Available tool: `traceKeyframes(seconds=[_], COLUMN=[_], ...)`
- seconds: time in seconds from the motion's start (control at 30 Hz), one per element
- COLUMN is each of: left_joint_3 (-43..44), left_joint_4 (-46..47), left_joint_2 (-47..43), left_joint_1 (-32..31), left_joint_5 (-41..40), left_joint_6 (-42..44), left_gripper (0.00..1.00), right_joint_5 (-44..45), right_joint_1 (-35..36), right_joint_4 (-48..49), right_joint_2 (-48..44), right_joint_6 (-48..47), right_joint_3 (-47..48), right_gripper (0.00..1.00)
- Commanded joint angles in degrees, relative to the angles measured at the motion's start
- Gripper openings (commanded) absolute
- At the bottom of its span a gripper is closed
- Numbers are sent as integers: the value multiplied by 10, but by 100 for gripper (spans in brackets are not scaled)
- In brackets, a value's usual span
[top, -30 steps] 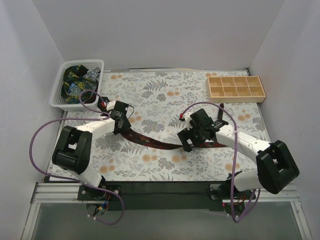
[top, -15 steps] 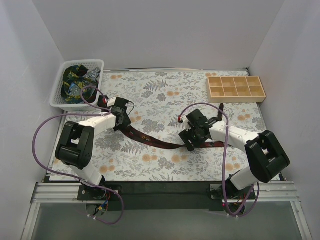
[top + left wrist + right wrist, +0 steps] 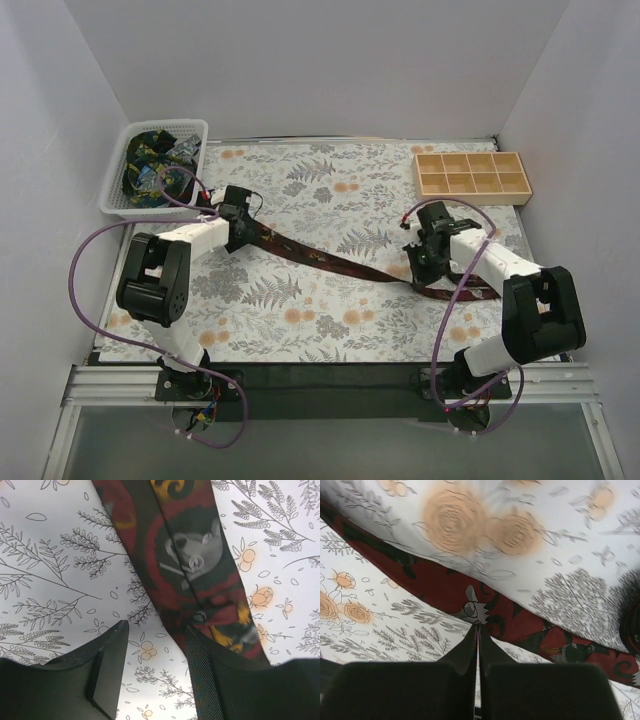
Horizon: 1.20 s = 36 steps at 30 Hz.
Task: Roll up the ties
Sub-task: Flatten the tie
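White walls on three sides, table covered with a floral cloth [image 3: 330,190]. Counts: two arms, one tie [image 3: 340,262] out on the cloth, one white basket [image 3: 165,125] in the far left corner, one wooden tray [image 3: 475,199] at the far right, eight compartments in two rows of four, nothing in any of them. Basket holds a heap of ties [image 3: 150,165], dark with blue, green and yellow print, too tangled to count. Two purple cables [image 3: 75,270], one looping off each arm. Loose tie is maroon and dark with pale figures and yellow swirls. It's a print and none of it reads as text. It lies flat in a long diagonal from the far left, near the basket, down to the near right. Left gripper [image 3: 243,214] sits over the tie's far left end. Wrist view shows both fingers [image 3: 107,650] well apart with bare cloth in the gap between them, so jaws are parted, not clamped. Tie passes behind the finger on the right of that view and runs on past it to the lower right. Right gripper [image 3: 422,268] is down on the tie toward its other end, with a good length of tie continuing past it to the right and doubling back by the arm. Its jaws are fully closed, pads pressed together. Tips touch the tie's near edge at a pale motif, but can't tell whether any fabric is actually pinched.
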Motion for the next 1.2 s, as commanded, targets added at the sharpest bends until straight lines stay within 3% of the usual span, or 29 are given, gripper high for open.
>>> traceKeyframes(seconds=[0.0,0.07,0.2,0.33,0.5,0.6,0.73,0.83,0.97,1.17], left_joint_3=[17,19,19,10,-30,-40,-45,-37,-23,31], left_joint_4=[6,9,14,21,44,52,87,107,137,176], left_joint_2=[8,7,-5,-67,-130,-148,-168,-168,-153,-89], left_joint_1=[6,6,5,5,5,-3,-64,-127,-184,-301], left_joint_5=[25,50,79,90,115,140,171,190,246,248], left_joint_6=[-14,-21,-30,-18,23,65,148,208,272,395], left_gripper=[45,45,51,58,68,76,86,91,92,92], right_joint_5=[-59,-75,-56,26,93,126,128,117,86,72], right_joint_1=[-74,-108,-128,-145,-172,-184,-208,-225,-225,-227], right_joint_4=[-74,-90,-86,-76,-62,-46,-24,-9,6,32], right_joint_2=[-9,9,11,-8,-43,-68,-77,-70,-46,-24], right_joint_6=[10,6,25,54,83,95,96,71,59,64], right_joint_3=[26,38,56,89,99,81,72,82,85,69], right_gripper=[1,4,19,37,40,53,54,69,70,69])
